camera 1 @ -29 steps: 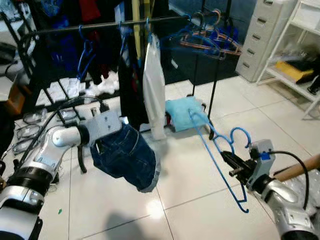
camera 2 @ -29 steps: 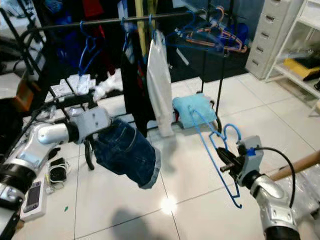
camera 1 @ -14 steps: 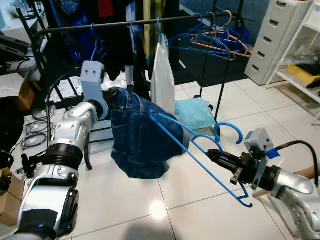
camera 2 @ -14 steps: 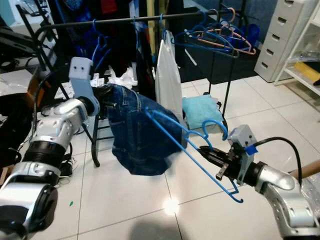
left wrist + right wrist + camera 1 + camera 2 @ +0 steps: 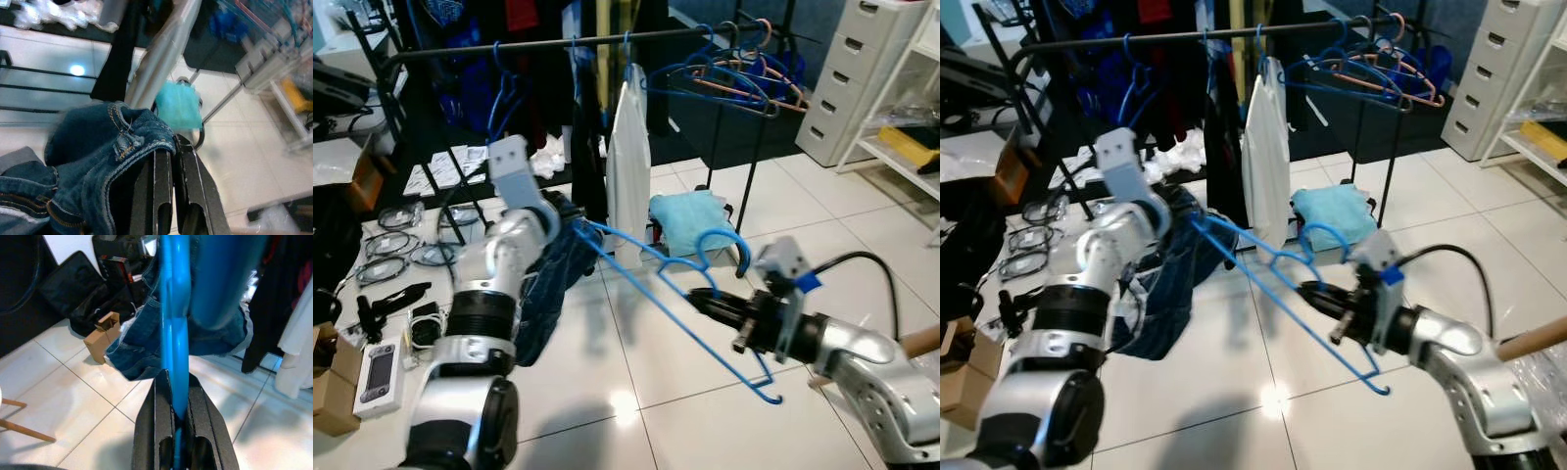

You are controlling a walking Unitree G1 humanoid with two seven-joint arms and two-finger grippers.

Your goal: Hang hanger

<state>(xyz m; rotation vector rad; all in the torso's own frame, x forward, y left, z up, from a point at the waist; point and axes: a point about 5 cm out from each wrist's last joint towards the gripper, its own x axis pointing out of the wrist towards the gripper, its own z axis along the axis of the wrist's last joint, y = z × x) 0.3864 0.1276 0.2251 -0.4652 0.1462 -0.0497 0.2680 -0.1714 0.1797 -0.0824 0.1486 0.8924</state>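
My right gripper [image 5: 703, 303] is shut on a blue wire hanger [image 5: 646, 264], gripping it just below the hook [image 5: 717, 241]; the right wrist view shows the hanger's wire [image 5: 174, 333] clamped between the fingers [image 5: 150, 431]. The hanger's far arm reaches left to a pair of dark denim shorts [image 5: 551, 279], whose waistband [image 5: 142, 142] is clamped by my left gripper [image 5: 566, 217], shut. The shorts hang down beside my left forearm. Behind stands the black clothes rail [image 5: 548, 45].
On the rail hang a white garment [image 5: 628, 166], dark clothes and several empty hangers [image 5: 734, 73]. A teal cloth [image 5: 690, 220] lies at the rack's foot. Cables and small devices [image 5: 401, 250] litter the floor at left. White drawers [image 5: 857, 69] stand at back right.
My left arm has risen slightly and swung the shorts down beside it. My right gripper has carried the hanger leftwards, so its far end now meets the shorts at my left gripper.
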